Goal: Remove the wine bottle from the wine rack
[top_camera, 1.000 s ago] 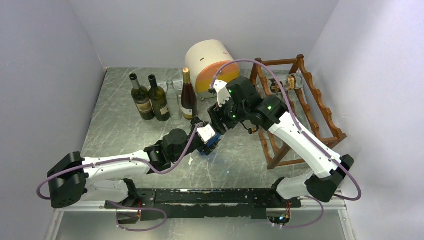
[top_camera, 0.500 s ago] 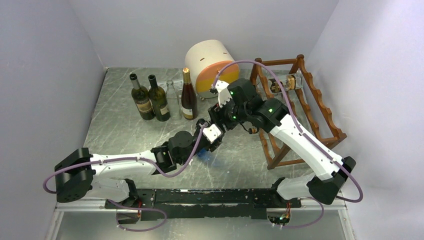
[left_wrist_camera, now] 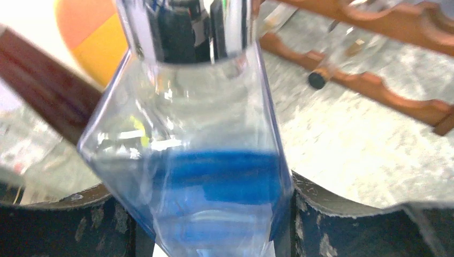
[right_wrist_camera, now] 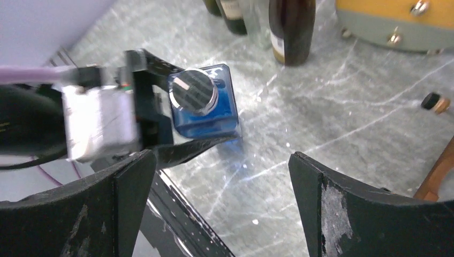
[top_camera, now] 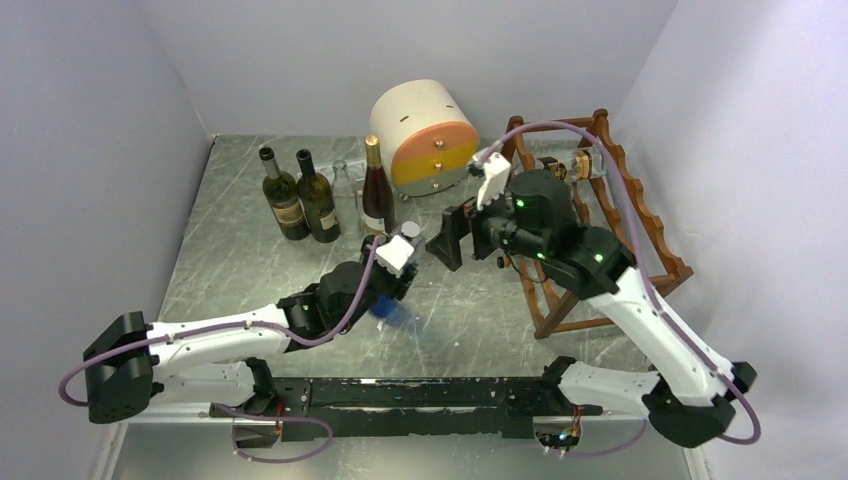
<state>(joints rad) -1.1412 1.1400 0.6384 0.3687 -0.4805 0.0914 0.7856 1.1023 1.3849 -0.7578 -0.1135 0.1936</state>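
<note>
—Holding anything, the left gripper [left_wrist_camera: 203, 184]?

—Yes. Its fingers [left_wrist_camera: 342, 225] are clamped on either side of a square clear bottle [left_wrist_camera: 198, 176] with blue liquid in its lower part. The right wrist view shows a round silver cap [right_wrist_camera: 193, 92] on it. Whether its base touches the table [top_camera: 250, 270] I cannot tell, since that spot is blurred from above.

—And the right gripper [right_wrist_camera: 220, 155]?

—Jaws spread wide, nothing between them. It hangs near the left gripper, on the rack side. In its own wrist view the square clear bottle sits just beyond the fingertips.

—Where is the wine bottle [top_camera: 572, 164]?

—Lying on its side across the top tier of the wine rack [top_camera: 538, 305], toward the far end, well apart from both grippers. The right arm crosses in front of the rack and hides part of the bottle.

—What else stands on the table?

—At the back, left of the rack, there is a round cream-and-orange drawer box [top_camera: 425, 130]. Left of that a brown bottle [top_camera: 376, 195] with a gold top stands upright. Next comes a small clear bottle [top_camera: 345, 185], then two dark green bottles [top_camera: 320, 205] close together, all upright.
</note>
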